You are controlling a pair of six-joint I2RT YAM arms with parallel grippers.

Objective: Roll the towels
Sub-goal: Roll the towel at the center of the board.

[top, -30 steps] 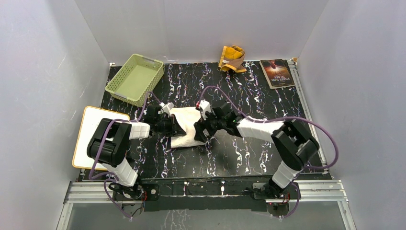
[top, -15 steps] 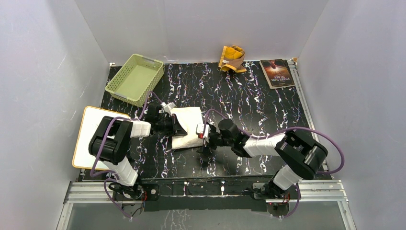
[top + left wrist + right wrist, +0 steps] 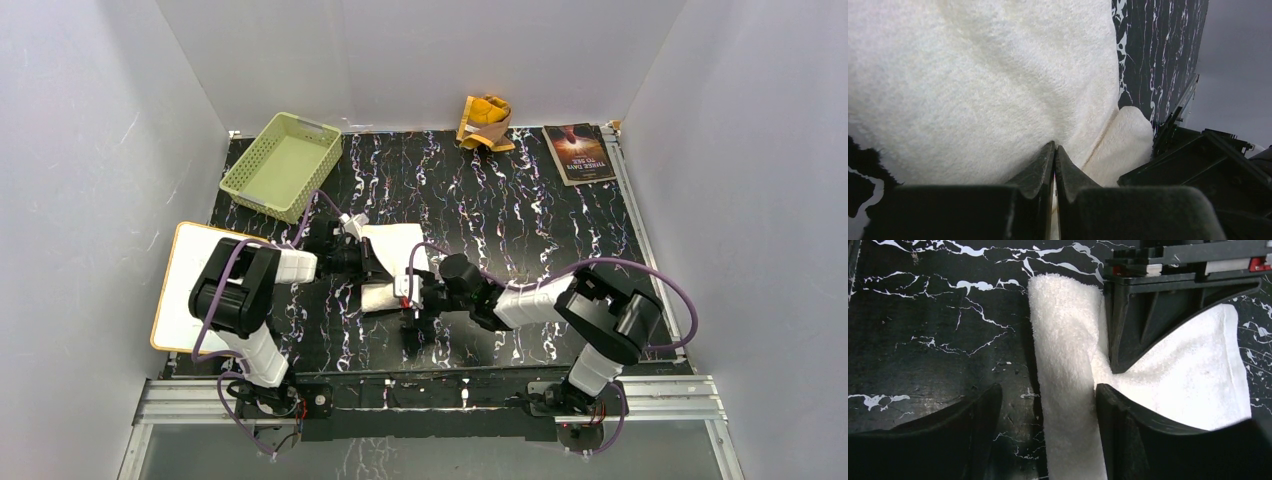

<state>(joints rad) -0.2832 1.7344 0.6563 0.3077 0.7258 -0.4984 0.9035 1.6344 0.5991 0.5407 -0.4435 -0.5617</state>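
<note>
cream-white towel (image 3: 1068,355), fluffy, creased, in the shut left tool (image 3: 1054,150); thick fold inside open right tool (image 3: 1047,390)

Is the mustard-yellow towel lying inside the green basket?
No, the yellow towel lies crumpled at the far edge of the table beside the book, well apart from the basket at the far left.

The top camera looks down from above and behind the arm bases onto the whole black white-veined surface (image 3: 520,200). The wrist cameras sit close behind the left end effector (image 3: 1054,150) and right end effector (image 3: 1048,390), facing each other across the cream-white terry towel (image 3: 1063,340), which all three views share
</note>
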